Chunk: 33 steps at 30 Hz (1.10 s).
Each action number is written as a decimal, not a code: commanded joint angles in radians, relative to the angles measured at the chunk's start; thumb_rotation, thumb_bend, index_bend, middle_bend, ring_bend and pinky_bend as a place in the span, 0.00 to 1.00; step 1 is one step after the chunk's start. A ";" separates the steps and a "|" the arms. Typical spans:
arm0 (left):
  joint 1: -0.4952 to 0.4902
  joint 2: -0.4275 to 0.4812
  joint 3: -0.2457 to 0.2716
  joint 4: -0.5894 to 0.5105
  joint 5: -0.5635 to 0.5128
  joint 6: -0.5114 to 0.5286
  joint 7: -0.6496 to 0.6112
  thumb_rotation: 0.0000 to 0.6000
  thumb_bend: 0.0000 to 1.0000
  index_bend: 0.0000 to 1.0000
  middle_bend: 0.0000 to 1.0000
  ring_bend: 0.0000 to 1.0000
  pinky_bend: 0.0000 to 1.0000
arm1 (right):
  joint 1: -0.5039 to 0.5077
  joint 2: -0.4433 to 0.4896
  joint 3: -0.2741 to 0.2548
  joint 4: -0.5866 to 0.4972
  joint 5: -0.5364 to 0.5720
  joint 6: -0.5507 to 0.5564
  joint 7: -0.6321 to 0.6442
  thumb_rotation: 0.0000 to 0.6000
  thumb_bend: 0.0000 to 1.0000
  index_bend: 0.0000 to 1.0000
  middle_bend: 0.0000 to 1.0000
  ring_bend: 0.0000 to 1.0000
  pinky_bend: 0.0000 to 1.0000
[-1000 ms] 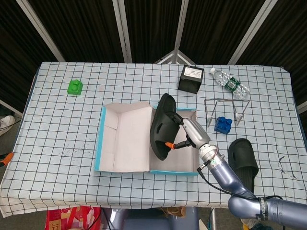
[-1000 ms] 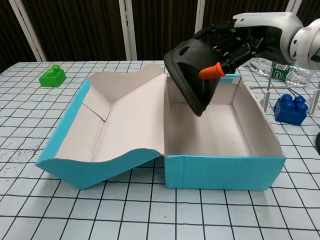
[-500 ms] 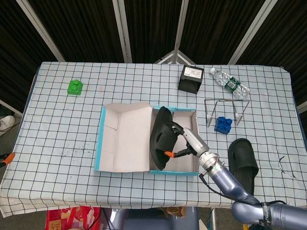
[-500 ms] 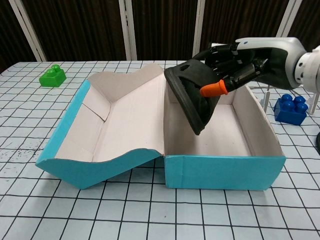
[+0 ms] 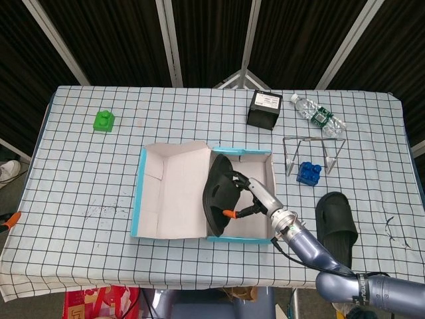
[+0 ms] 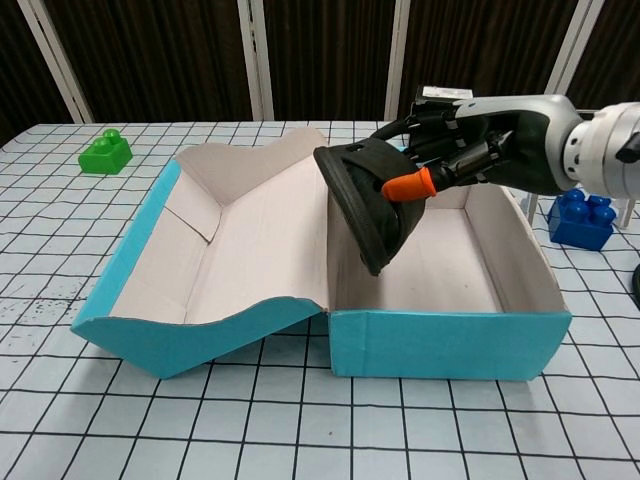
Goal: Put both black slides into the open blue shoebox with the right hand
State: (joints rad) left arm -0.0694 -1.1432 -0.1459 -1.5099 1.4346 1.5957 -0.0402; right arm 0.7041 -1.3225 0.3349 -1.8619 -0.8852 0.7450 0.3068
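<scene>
Lower than a second ago, the right hand [image 6: 455,160] has carried the black rubber slide [image 6: 368,200] down into the open blue cardboard shoebox [image 6: 450,343], and the slide has drifted toward the box's left wall. The hand grips that slide by its strap end, dark fingers over the top and an orange-tipped thumb [image 6: 408,186] pressed to its near face. The slide hangs steeply tilted, its lower end inside the compartment; whether it touches the floor I cannot tell.

Only the head view shows the second black slide [image 5: 337,218], lying flat on the checked tablecloth [image 5: 86,173] to the right of the box, well apart from it; the chest view catches just a dark sliver at its right edge. The head view also shows a black box with a white label [image 5: 263,109] and a clear plastic bottle [image 5: 319,117] at the far edge, and a bent wire rack [image 5: 312,154] over a blue toy brick [image 5: 308,173]. The chest view shows the box's pale, matte inner walls and its hinged lid [image 6: 240,240] lying open to the left. A green toy brick [image 6: 106,152] sits far left. Only the left hand's orange-tipped end shows, at the head view's left edge.
</scene>
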 commanded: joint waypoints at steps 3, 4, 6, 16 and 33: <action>-0.001 0.000 0.000 0.002 -0.002 -0.003 0.000 1.00 0.22 0.09 0.00 0.00 0.10 | 0.013 -0.038 -0.008 0.046 0.003 0.023 -0.014 1.00 0.64 0.45 0.39 0.44 0.25; -0.001 0.000 0.000 0.002 -0.003 -0.003 0.001 1.00 0.22 0.09 0.00 0.00 0.10 | 0.013 -0.043 -0.009 0.054 0.003 0.021 -0.011 1.00 0.64 0.45 0.39 0.44 0.25; -0.002 -0.002 -0.001 0.001 -0.003 -0.004 0.004 1.00 0.22 0.09 0.00 0.00 0.10 | 0.015 -0.055 -0.010 0.078 0.001 0.013 0.000 1.00 0.64 0.45 0.39 0.44 0.25; -0.005 -0.004 0.002 -0.002 -0.002 -0.009 0.017 1.00 0.22 0.09 0.00 0.00 0.10 | 0.009 -0.074 -0.031 0.136 -0.033 -0.018 0.027 1.00 0.64 0.45 0.39 0.44 0.25; -0.001 0.001 0.002 -0.007 -0.002 -0.004 0.009 1.00 0.22 0.09 0.00 0.00 0.10 | 0.008 -0.111 -0.064 0.171 -0.048 -0.007 -0.003 1.00 0.64 0.45 0.39 0.44 0.25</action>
State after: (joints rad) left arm -0.0707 -1.1426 -0.1443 -1.5165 1.4326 1.5917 -0.0312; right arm 0.7116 -1.4314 0.2733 -1.6929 -0.9343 0.7369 0.3059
